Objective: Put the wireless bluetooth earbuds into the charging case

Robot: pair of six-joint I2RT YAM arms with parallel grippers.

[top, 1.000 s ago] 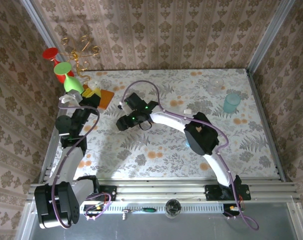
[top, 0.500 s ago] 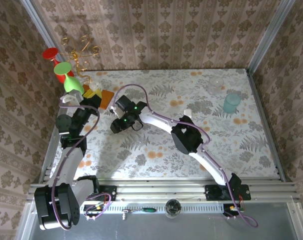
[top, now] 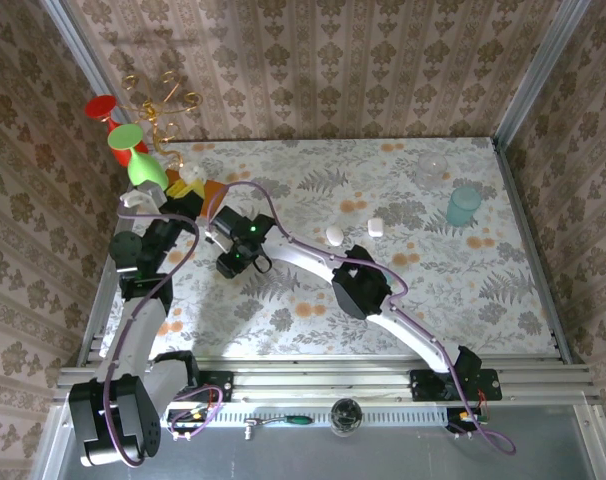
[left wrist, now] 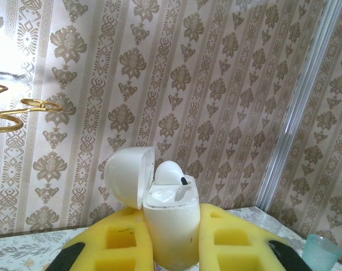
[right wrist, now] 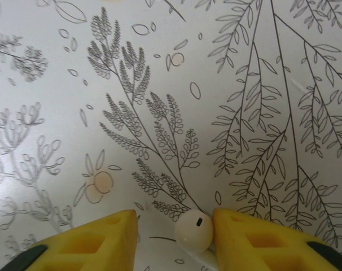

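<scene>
White plastic, yellow pads, flowered ground.
The charging case (left wrist: 171, 226) and earbud (right wrist: 194, 230) are seen in glossy white, the finger pads (left wrist: 207, 226) in yellow, the table (top: 483, 290) printed with grey ferns and orange blossoms.

Cannot see the base of the charging case (left wrist: 172, 223), cropped by the bottom edge between the pads of the left gripper (left wrist: 171, 217). Cannot follow the earbud (right wrist: 194, 230) below its round head either, cut off against one pad of the right gripper (right wrist: 175, 219). From above, too small to make out beneath that gripper.
</scene>
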